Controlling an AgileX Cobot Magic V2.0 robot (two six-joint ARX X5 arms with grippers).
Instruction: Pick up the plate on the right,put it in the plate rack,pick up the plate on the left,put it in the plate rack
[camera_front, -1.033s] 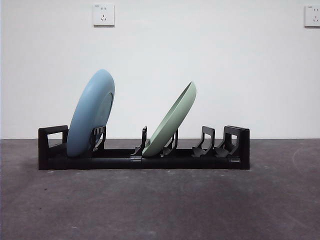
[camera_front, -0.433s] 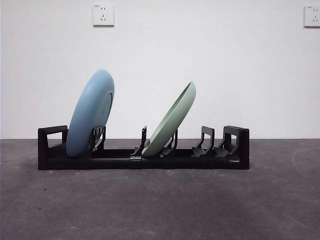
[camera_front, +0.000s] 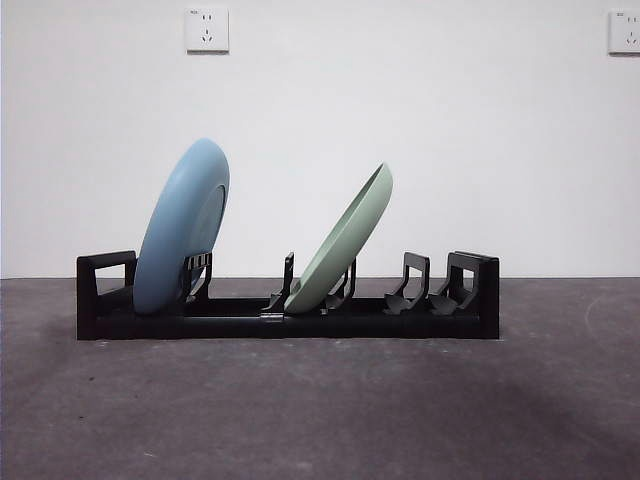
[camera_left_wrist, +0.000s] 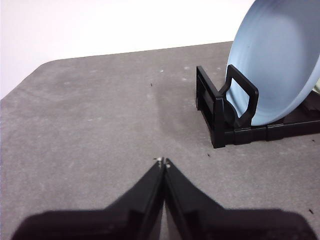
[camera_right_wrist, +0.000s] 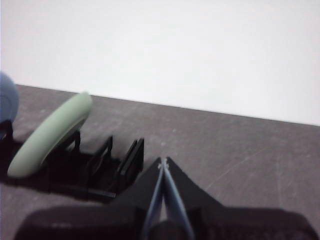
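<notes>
No change over the last second: 2 plates, blue (camera_front: 183, 228) and green (camera_front: 343, 243), sit in the rack (camera_front: 288, 322). Left gripper (camera_left_wrist: 163, 162) and right gripper (camera_right_wrist: 163, 161) are pressed together, empty, clear of it. Task appears complete.

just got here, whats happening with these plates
Nothing is being handled right now. Both plates sit in the rack: the blue plate near its left end, the green plate leaning in the middle. The left hand and the right hand are shut, hold nothing, and are off the rack.
</notes>
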